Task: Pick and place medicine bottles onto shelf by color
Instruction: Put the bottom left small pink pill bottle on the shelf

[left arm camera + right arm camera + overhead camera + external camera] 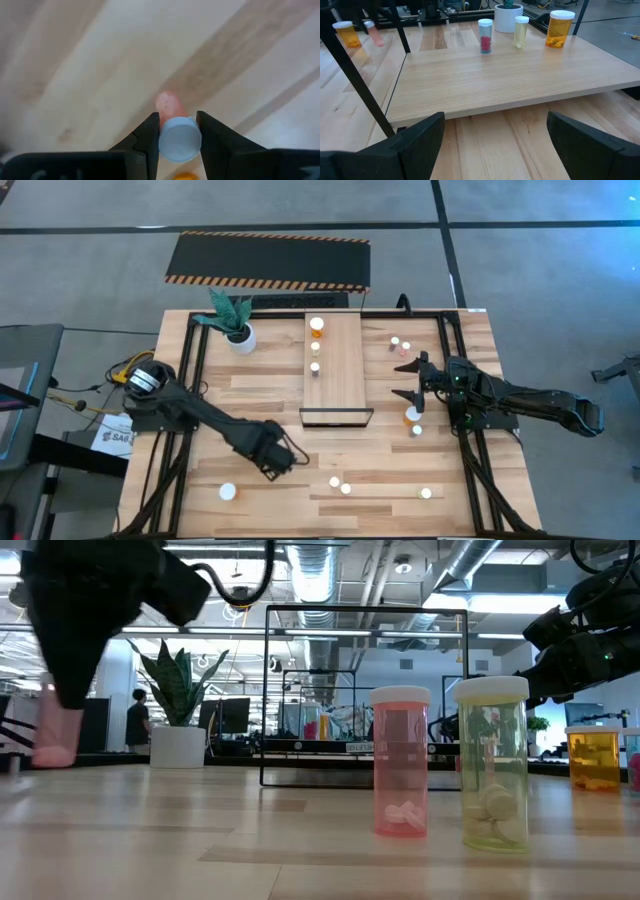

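pink bottle: the left gripper [177, 131] has its two fingers pinched on the white cap of a small pink bottle [170, 107], down near the front-left part of the table [260, 395]. From the low view it looks lifted just clear of the wood, hanging straight down.

step in hand: I'd call this the carry part of a pick, grabbed but not yet on its way to the shelf [337, 365].

next move: needs a lift and a swing over to the shelf, then a gentle set-down next to whatever matches pink. The grip is only on the cap, so going slow seems smart.

shelf so far: three bottles at its far end in the right wrist view: an orange bottle [559, 28], a yellowish bottle [521, 32] and a blue bottle [485, 35], all upright.

what's inside: up close in the low view, another pink bottle [400, 762] and a yellow-green bottle [492, 763] each have a few white pills at the bottom. Can't tell for the held one.

right gripper: right gripper [495, 137] parked just off the shelf's near end, jaws wide apart, holding nothing.

leftovers: several more bottles scattered on the table, front and right side.

plant pot: white pot with a plant [238, 330] beside the shelf, not involved.
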`<state>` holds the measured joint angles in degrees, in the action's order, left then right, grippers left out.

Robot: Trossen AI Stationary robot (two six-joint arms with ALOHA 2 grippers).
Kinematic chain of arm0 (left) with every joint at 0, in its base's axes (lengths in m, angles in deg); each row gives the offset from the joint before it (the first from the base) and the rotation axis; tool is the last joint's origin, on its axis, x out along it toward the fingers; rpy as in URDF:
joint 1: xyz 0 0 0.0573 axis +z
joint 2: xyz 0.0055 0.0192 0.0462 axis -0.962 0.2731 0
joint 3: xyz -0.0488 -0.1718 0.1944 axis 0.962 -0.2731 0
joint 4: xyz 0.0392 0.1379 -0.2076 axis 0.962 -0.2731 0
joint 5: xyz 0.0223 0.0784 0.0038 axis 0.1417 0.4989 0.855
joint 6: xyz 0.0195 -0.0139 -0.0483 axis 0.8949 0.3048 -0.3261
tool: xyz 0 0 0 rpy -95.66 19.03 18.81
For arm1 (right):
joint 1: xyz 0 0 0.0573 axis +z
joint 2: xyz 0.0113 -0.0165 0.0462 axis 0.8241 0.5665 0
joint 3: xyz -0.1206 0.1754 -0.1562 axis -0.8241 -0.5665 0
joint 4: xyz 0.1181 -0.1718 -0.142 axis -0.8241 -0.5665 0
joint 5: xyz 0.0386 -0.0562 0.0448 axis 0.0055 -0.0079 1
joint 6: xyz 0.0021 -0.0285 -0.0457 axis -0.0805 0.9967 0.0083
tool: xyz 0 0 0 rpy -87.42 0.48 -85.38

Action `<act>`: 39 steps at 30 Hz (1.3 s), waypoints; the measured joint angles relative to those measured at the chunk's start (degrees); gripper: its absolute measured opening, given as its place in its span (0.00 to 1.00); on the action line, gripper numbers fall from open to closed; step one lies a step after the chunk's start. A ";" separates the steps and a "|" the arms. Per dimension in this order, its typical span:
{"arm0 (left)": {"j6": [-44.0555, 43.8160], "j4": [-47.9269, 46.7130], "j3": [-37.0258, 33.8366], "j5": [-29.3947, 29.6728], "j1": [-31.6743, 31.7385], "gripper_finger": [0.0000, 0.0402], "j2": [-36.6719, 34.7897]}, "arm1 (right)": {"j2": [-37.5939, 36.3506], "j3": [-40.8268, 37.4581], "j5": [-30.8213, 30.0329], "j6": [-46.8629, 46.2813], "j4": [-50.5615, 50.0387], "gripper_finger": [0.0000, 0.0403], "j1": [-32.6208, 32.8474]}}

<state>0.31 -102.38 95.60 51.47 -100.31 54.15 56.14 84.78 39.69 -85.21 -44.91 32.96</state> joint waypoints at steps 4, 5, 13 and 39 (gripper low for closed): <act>4.55 -4.90 0.80 1.60 3.07 0.22 -0.82 | 0.00 -0.02 0.00 0.00 0.00 0.93 -0.01; 5.35 -5.84 0.81 2.34 3.82 0.22 -1.47 | 0.00 -0.01 0.01 0.00 0.00 0.93 0.00; 6.05 -10.89 0.85 11.12 7.36 0.22 -8.53 | 0.00 -0.01 0.00 0.00 0.00 0.93 -0.01; 31.50 6.18 0.86 11.95 29.06 0.22 -14.32 | 0.00 -0.02 0.00 0.00 0.00 0.93 -0.01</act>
<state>31.82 -96.20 96.45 63.42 -71.26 39.84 56.14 84.76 39.69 -85.21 -44.91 32.95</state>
